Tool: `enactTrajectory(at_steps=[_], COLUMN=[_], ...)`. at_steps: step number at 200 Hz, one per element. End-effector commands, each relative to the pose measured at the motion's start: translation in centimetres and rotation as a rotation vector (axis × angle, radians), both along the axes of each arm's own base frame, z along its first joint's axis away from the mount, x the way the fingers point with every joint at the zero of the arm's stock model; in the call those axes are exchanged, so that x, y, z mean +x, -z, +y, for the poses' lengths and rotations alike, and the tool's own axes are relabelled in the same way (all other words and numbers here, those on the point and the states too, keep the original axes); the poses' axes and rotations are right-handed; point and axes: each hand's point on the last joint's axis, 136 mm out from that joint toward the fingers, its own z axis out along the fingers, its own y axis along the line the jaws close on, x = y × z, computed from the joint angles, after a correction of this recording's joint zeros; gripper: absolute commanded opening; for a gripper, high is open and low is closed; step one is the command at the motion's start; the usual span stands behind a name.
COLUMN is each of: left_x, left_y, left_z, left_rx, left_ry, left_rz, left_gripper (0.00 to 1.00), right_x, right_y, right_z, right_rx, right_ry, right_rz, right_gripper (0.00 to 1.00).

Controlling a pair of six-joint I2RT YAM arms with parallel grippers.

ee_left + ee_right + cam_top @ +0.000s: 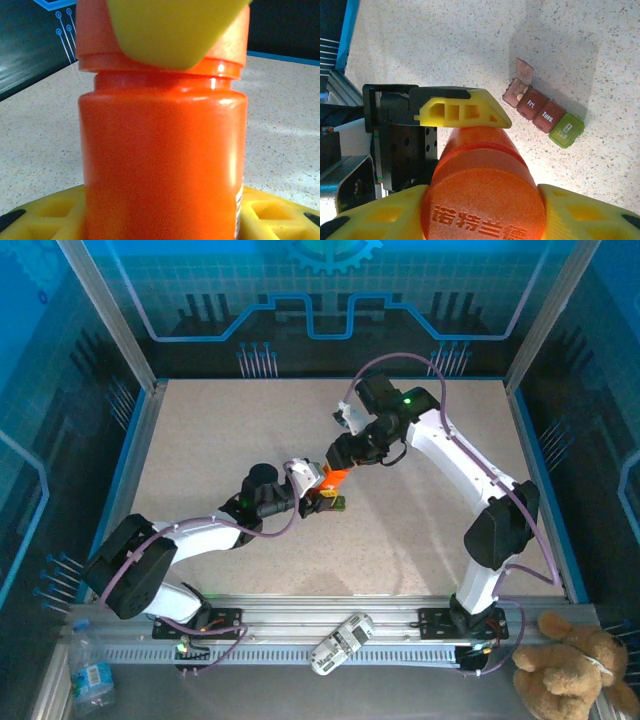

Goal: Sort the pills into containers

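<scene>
An orange pill bottle [335, 478] stands off the table between both grippers. My left gripper [318, 494] is shut on its body; its yellow fingers [45, 212] flank the bottle [162, 150] in the left wrist view. My right gripper [346, 460] is around the orange cap [482, 200] from above, and one of its fingers [170, 30] crosses the cap. The containers [545, 109], a dark red strip with a green end [566, 131], lie on the table beside the bottle. The end compartment's lid [524, 71] stands open, with something small and pale inside. I see no loose pills.
The speckled table [220, 440] is walled by a metal frame and blue panels. On the front rail lies a white device [340, 642]. Off the table, a plush toy [575, 672] sits at the right corner and a water bottle [92, 672] at the left.
</scene>
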Motion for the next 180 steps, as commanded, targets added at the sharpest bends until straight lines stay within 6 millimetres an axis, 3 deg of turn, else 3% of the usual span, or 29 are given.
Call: enactTrajectory(at_steps=[1, 54, 80, 125, 154, 180], left_x=[-0.1, -0.2, -0.2, -0.3, -0.4, -0.7], left_y=[-7.4, -6.8, -6.7, -6.6, -6.7, -6.9], left_z=[-1.5, -1.4, -1.4, -1.5, -1.5, -1.5], left_rx=[-0.15, -0.139, -0.138, -0.143, -0.152, -0.164], left_ry=[0.052, 0.051, 0.052, 0.059, 0.06, 0.071], left_rz=[-0.205, -0.194, -0.192, -0.18, -0.171, -0.158], left_gripper=[0.0, 0.0, 0.0, 0.0, 0.0, 0.0], right_x=[-0.2, 0.5, 0.9, 2.1, 2.7, 2.6], right_y=[-0.5, -2.5, -3.7, -7.7, -10.3, -10.9], right_z=[1.2, 1.0, 0.4, -0.6, -2.1, -4.2], right_rx=[0.036, 0.099, 0.114, 0.233, 0.291, 0.289], right_ry=[0.0, 0.043, 0.071, 0.14, 0.193, 0.208], right_rz=[0.0, -0.024, -0.056, -0.129, -0.182, -0.252], right_gripper=[0.55, 0.63, 0.72, 0.85, 0.86, 0.85])
